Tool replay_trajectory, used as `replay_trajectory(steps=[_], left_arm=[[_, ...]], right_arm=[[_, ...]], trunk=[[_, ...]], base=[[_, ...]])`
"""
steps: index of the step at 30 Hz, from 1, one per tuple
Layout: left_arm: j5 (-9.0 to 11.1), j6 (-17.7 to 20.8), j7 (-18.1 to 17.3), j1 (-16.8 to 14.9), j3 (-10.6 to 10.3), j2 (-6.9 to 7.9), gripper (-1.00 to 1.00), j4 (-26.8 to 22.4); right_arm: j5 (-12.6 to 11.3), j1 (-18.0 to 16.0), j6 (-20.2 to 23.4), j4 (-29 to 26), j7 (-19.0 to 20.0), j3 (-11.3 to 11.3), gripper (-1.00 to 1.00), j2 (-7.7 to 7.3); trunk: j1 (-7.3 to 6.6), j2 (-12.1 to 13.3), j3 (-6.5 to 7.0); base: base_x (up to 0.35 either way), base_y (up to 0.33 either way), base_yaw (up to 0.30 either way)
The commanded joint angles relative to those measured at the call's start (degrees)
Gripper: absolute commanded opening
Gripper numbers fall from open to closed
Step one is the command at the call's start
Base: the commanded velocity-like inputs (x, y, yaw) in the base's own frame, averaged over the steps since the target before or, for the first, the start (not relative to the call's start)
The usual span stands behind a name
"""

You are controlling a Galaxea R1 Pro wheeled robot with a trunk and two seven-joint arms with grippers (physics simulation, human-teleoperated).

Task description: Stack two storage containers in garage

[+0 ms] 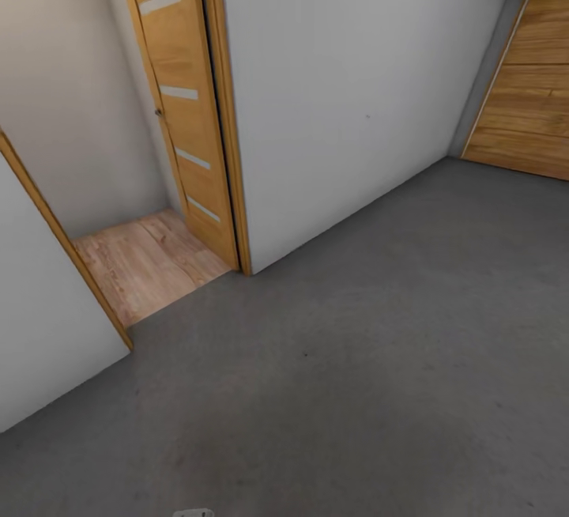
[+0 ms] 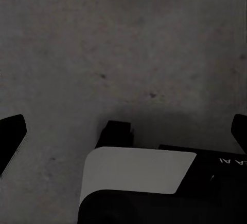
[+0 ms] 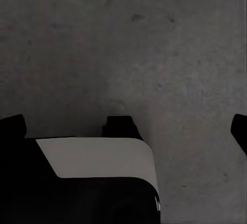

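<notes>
The two storage containers are out of view. I stand in the garage, on its dark grey concrete floor (image 1: 356, 359), between pale grey walls (image 1: 340, 82). In the left wrist view my left gripper (image 2: 125, 131) is open over the concrete, its black fingertips (image 2: 10, 136) far apart with nothing between them. In the right wrist view my right gripper (image 3: 126, 126) is likewise open and empty, one fingertip (image 3: 240, 130) at the frame's edge. Both wrist views also show my white and black base (image 2: 136, 175) below the grippers.
An open doorway at the left leads to a light wood-plank floor (image 1: 142, 260). Its wooden door (image 1: 178, 90) with pale glass strips stands swung open beside the wall corner. A wall end (image 1: 43, 319) flanks the doorway's left. A wood-panelled door (image 1: 529, 90) is at the far right.
</notes>
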Motion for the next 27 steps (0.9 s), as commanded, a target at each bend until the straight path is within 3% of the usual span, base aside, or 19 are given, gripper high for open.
replay_trajectory(steps=[1, 7, 27], left_arm=[[0.37, 0.17, 0.16, -0.03, -0.01, 0.04, 1.0, -0.03], [0.37, 0.16, 0.17, -0.03, -0.02, -0.03, 1.0, -0.03], [0.4, 0.08, 0.21, 0.73, -0.01, 0.22, 1.0, -0.03]], right_arm=[[-0.54, -0.06, -0.31, 0.18, -0.02, 0.47, 1.0, 0.05], [-0.54, -0.06, -0.31, 0.18, -0.14, 0.47, 1.0, -0.01], [-0.51, -0.06, -0.39, 0.18, -0.19, 0.56, 1.0, -0.04]], trunk=[[0.03, -0.02, -0.05], [0.03, -0.02, -0.05], [0.03, -0.02, -0.05]], base=[[0.322, 0.0, 0.005], [0.323, 0.0, 0.154], [0.323, 0.0, 0.271]])
